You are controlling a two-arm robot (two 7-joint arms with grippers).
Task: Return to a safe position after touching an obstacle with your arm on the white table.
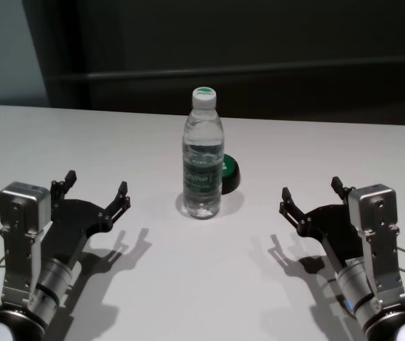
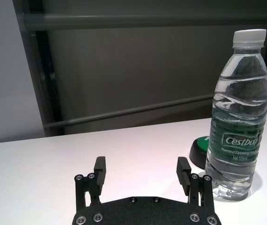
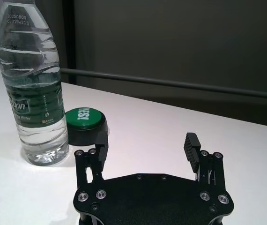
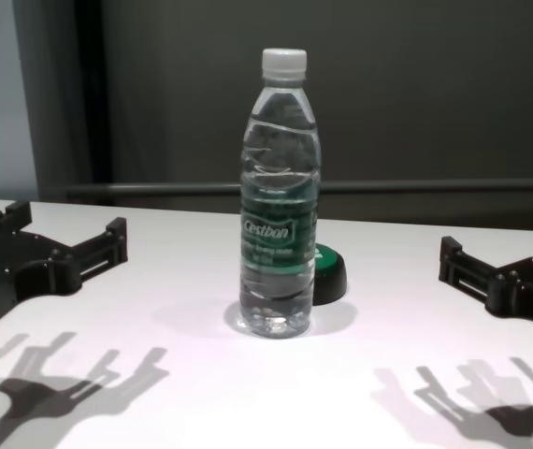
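Note:
A tall clear water bottle (image 1: 203, 154) with a white cap and a dark green Cestbon label stands upright in the middle of the white table (image 1: 202, 284). It also shows in the chest view (image 4: 279, 201), the left wrist view (image 2: 239, 117) and the right wrist view (image 3: 33, 86). My left gripper (image 1: 94, 190) is open and empty, held above the table to the left of the bottle and apart from it. My right gripper (image 1: 312, 193) is open and empty, to the right of the bottle and apart from it.
A low black disc with a green top (image 1: 229, 172) sits just behind and right of the bottle, also in the right wrist view (image 3: 85, 124). A dark wall with a horizontal rail (image 1: 259, 69) runs behind the table's far edge.

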